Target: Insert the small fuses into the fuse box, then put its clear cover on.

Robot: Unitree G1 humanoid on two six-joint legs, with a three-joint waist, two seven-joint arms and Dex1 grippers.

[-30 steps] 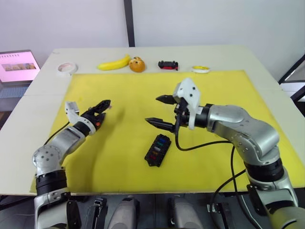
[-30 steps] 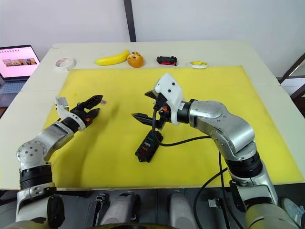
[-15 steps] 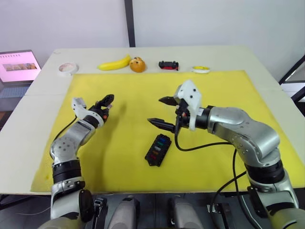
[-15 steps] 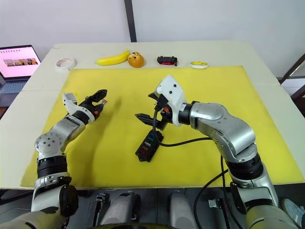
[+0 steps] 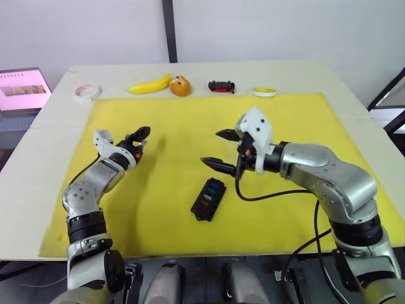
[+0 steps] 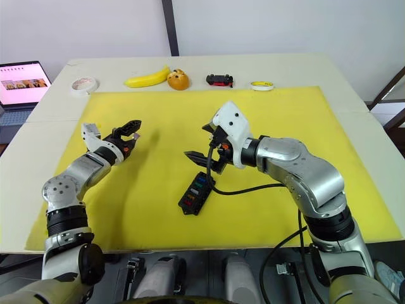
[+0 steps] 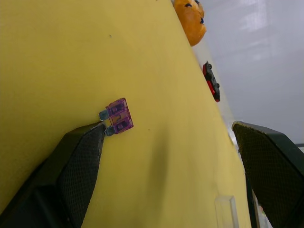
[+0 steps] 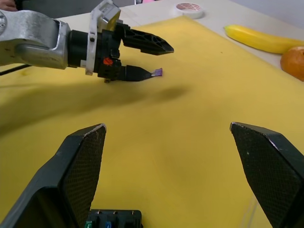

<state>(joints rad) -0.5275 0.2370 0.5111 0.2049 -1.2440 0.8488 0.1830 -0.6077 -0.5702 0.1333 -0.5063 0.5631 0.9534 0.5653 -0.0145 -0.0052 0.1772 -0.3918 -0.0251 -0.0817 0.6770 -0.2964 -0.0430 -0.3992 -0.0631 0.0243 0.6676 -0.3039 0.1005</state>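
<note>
Apparently the left gripper (image 7: 166, 156) had jaws apart at the purple fuse (image 7: 118, 116), set to grab it, while the right gripper (image 5: 220, 151) hovered wide open above the fuse box (image 5: 209, 199).

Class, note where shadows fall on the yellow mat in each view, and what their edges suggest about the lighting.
Left eye view: a soft shadow lies on the yellow mat just beyond the left gripper. Left wrist view: a faint dark band crosses the mat past the purple fuse. Right wrist view: a broad shadow stretches beneath the left gripper. Soft edges suggest diffuse light.
</note>
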